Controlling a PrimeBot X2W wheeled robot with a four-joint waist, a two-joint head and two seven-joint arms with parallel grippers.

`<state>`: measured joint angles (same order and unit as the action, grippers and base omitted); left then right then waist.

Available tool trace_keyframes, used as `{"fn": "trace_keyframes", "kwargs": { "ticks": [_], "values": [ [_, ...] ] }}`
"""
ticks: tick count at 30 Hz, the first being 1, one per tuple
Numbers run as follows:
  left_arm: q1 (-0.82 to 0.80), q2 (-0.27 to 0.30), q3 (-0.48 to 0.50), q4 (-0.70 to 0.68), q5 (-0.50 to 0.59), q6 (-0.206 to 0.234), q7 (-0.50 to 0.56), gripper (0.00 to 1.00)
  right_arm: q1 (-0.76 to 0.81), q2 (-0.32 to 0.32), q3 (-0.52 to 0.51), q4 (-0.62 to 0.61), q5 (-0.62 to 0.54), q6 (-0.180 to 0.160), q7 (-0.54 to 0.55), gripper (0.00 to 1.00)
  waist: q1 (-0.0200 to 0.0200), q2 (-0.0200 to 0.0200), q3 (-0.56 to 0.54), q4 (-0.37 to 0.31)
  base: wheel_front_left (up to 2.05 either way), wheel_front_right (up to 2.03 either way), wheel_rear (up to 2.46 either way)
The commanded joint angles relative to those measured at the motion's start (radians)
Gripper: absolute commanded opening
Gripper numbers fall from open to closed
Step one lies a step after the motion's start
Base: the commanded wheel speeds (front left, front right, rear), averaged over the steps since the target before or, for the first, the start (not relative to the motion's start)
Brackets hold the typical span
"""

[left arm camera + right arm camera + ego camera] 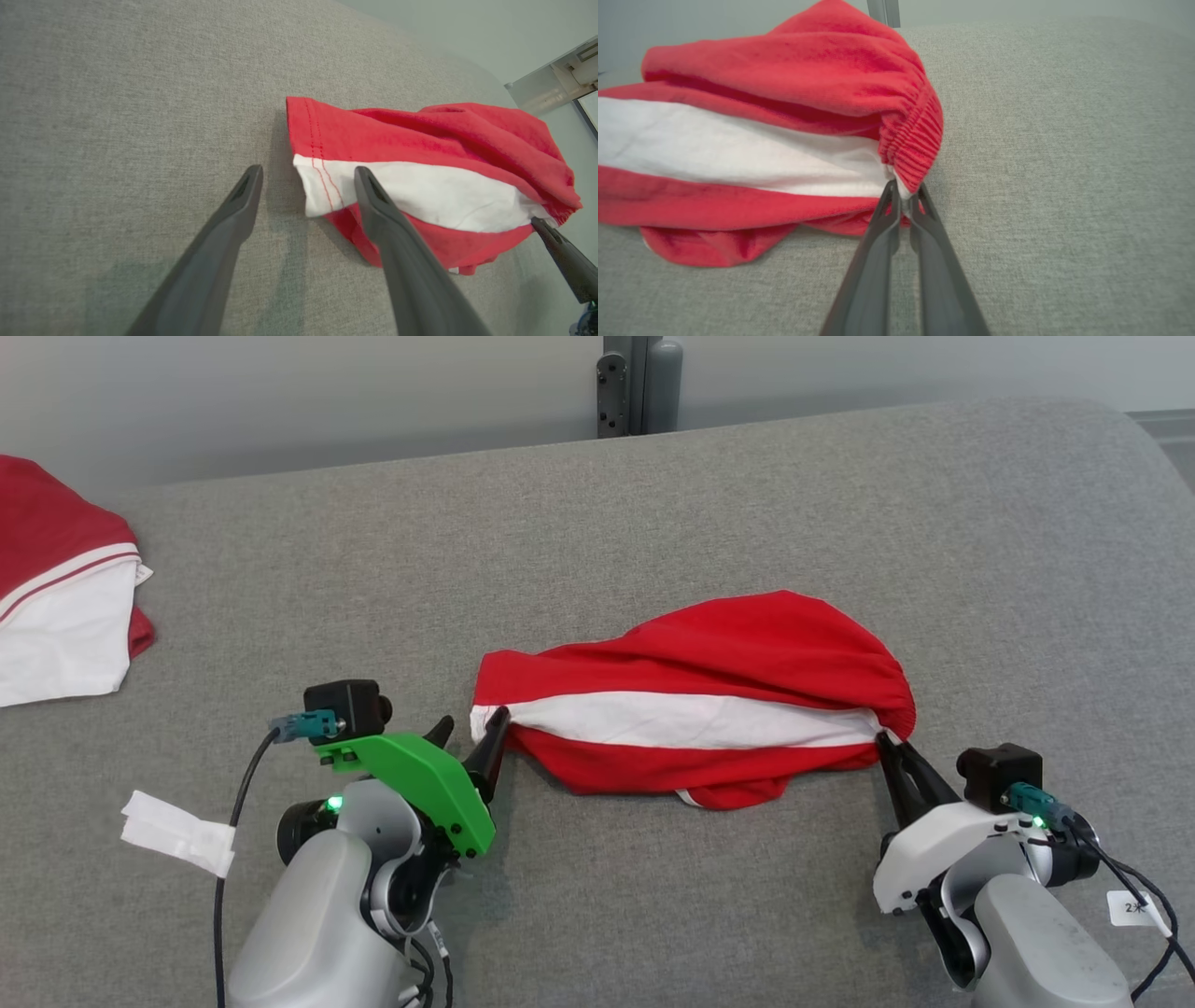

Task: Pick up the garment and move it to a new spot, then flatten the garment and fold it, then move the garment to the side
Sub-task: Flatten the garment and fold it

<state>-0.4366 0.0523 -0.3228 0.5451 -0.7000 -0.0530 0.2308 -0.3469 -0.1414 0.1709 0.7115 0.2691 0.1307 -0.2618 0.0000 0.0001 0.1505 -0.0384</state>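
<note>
the garment (709,709), red with a broad white band along its length, lies bunched and stretched sideways on the grey upholstered surface (653,523), about midway across it and towards the near edge, between the two arms. the right gripper (882,739) has its two dark fingers pressed nearly together on the garment's right end, where the gathered elastic hem meets the white band; a pinch of cloth sits between the tips, and the rest of that end rests on the surface. the left gripper (473,717) stands at the garment's left end with its fingers spread wide; in the left wrist view one finger lies over the stitched end of the white band and the other over bare grey fabric beside it. i cannot tell whether the finger over the band touches the cloth. a small red fold pokes out under the garment's near edge. well apart, at the far left of the surface, lies a second red and white garment (56,597), and a white strip (177,833) lies near the left arm. a grey post (639,383) rises behind the surface's far edge.
</note>
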Motion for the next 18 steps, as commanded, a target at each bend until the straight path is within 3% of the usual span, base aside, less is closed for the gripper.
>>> {"fn": "trace_keyframes", "kwargs": {
  "ticks": [1,7,18],
  "values": [
    [-0.015,-0.001,-0.007,0.003,-0.013,-0.005,-0.004,1.0,-0.007,-0.004,-0.001,0.0,-0.008,0.0,-0.005,0.0,0.0,-0.0001,-0.001,0.0,0.0,0.0,0.0],
    [-0.007,-0.001,-0.054,0.015,-0.065,0.017,0.01,1.0,0.005,-0.002,-0.004,-0.001,-0.008,0.0,-0.005,0.0,0.0,-0.0001,-0.008,0.001,0.0,0.0,0.0],
    [-0.005,-0.001,-0.109,-0.021,-0.142,0.019,-0.022,1.0,0.015,-0.003,0.001,-0.003,-0.006,0.0,-0.005,0.0,0.0,-0.0001,-0.017,0.001,0.0,0.0,0.0]
  ]
}}
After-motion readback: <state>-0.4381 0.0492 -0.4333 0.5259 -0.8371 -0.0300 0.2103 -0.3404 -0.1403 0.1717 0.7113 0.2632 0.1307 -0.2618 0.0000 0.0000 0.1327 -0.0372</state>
